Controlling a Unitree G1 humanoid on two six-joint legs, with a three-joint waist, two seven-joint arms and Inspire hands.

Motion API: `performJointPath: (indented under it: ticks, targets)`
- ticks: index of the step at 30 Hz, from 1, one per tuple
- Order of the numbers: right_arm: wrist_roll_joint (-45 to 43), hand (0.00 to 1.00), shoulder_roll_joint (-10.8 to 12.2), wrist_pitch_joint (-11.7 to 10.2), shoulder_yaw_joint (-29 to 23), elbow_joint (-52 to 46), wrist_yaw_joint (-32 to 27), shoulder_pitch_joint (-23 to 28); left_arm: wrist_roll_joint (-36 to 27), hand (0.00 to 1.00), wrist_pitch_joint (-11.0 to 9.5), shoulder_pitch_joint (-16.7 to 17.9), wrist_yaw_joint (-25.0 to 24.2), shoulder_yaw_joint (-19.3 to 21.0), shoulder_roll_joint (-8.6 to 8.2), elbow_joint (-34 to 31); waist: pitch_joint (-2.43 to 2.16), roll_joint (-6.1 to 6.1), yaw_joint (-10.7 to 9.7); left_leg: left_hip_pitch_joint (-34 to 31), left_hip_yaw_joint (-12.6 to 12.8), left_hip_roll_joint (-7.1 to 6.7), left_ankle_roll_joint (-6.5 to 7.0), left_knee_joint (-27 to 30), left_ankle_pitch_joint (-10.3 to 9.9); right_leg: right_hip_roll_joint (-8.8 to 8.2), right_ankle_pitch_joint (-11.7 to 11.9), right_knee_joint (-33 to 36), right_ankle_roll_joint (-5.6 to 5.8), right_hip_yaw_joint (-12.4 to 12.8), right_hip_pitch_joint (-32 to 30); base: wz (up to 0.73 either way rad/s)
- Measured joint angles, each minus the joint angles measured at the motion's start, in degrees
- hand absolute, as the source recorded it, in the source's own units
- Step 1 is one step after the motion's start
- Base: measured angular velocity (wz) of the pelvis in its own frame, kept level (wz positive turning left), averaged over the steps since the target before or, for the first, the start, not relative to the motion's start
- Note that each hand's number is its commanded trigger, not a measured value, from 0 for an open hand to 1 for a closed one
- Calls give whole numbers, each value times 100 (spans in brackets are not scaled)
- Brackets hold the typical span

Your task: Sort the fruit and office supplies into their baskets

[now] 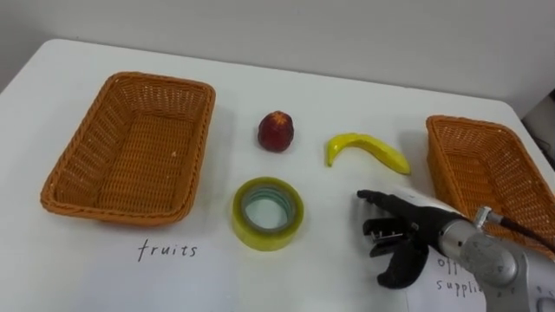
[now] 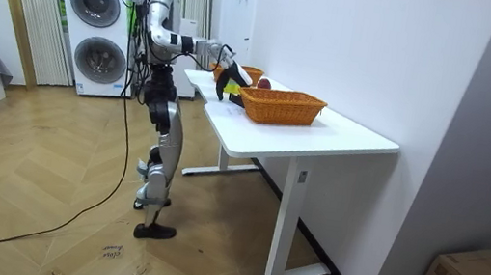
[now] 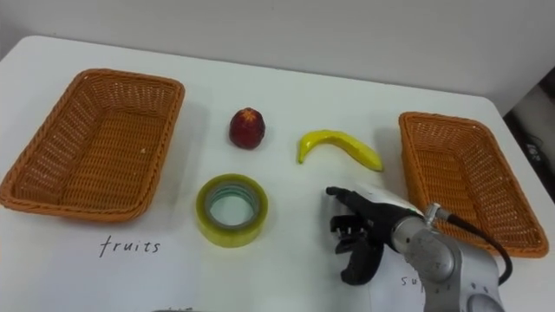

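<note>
The left basket [image 1: 76,149] is empty; a handwritten "fruits" label [image 1: 167,250] lies on the white counter [image 1: 303,80] just in front of it. The right basket [image 1: 453,163], at the counter's right edge, is empty too, and a second label [image 1: 455,279] in front of it is partly covered by the robot's arm.

Between the baskets sit four loose things. An apple [image 1: 276,132] is near the middle, a banana [image 1: 364,149] is to its right, a roll of yellow tape [image 1: 264,237] lies flat in front of the apple, and a black stapler is at the right hand.

The right hand [image 1: 403,230] hangs over the counter in front of the banana and right of the tape. It touches neither; its fingers are relaxed and loosely spread, and it holds nothing.

In the room view the robot stands at the counter's long side with an arm reaching over it.
</note>
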Motion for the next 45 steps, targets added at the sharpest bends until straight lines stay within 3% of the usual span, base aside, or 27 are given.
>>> performJointPath:
  ticks: [12, 32, 45]
  targets:
    - [-2, 0, -110, -93, -7, -1, -3, -20, 1, 0, -14, 1, -10, 0, 4, 2, 25, -2, 5, -18, 13, 1, 0, -14, 0, 7, 0, 1, 0, 18, -49, 0]
    - [-1, 0, -129, -102, -26, 21, -11, -19, 1, 0, -15, -11, -3, -1, 10, -2, 26, 0, 8, -8, 13, 2, 1, -31, 1, 10, 0, 1, 0, 24, -55, 0]
    - [-41, 0, 25, -98, -44, 403, -578, -83, -2, 0, -16, -22, 154, -117, -4, 3, 30, 19, 40, -4, -76, 2, -6, -47, 5, 10, 8, -77, -7, -90, 42, 3]
